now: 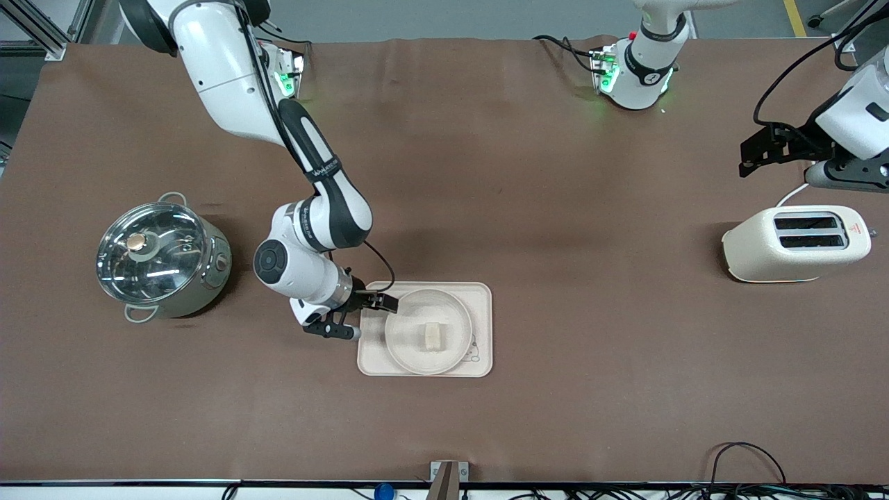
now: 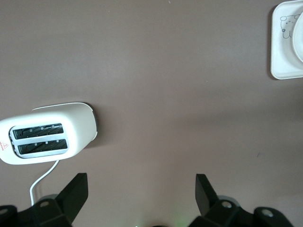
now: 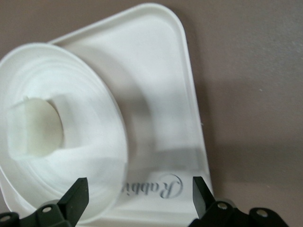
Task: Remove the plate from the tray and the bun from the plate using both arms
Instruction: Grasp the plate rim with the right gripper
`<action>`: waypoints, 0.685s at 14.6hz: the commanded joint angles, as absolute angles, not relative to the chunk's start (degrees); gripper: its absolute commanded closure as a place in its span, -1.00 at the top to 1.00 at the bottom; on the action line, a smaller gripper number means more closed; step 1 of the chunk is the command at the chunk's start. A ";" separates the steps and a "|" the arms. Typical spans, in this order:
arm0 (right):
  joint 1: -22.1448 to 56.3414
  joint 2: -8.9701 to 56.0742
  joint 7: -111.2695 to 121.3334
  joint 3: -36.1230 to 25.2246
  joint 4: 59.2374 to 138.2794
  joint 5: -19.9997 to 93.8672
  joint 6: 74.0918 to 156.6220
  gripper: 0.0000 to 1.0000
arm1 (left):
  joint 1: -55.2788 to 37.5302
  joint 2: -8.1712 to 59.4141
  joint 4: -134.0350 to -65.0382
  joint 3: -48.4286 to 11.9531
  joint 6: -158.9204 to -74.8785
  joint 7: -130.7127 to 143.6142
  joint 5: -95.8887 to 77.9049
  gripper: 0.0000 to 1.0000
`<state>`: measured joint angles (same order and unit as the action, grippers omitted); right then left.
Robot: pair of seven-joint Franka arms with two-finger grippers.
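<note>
The round cream plate lies on the rectangular cream tray, and the small pale bun sits in the plate's middle. My right gripper is open and empty, low at the tray's edge toward the right arm's end, just beside the plate's rim. The right wrist view shows the plate's rim and the tray between its open fingers. My left gripper is open and empty, held high near the toaster; its wrist view shows open fingers.
A cream toaster stands toward the left arm's end, also in the left wrist view. A steel pot with a glass lid stands toward the right arm's end. The tray's corner with the rabbit drawing shows in the left wrist view.
</note>
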<state>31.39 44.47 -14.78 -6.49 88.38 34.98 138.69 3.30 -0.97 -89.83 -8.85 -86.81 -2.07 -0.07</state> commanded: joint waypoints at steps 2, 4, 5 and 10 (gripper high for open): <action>32.78 52.97 -21.27 -7.12 75.88 35.86 137.99 0.67 | 3.52 -0.35 -88.77 -9.23 -85.96 -2.29 -0.53 1.00; 32.70 54.93 -20.31 -7.29 73.40 35.51 138.08 -0.37 | 3.69 -0.26 -88.77 -9.23 -85.87 -2.46 -0.53 1.00; 32.52 55.11 -18.56 -7.38 73.39 34.55 137.99 -0.99 | 3.78 -0.26 -88.77 -9.23 -85.96 -2.63 -0.44 1.00; 29.71 54.41 -12.05 -7.29 73.48 31.90 136.58 -0.99 | 3.78 -0.26 -88.77 -9.23 -85.87 -2.64 -0.44 1.00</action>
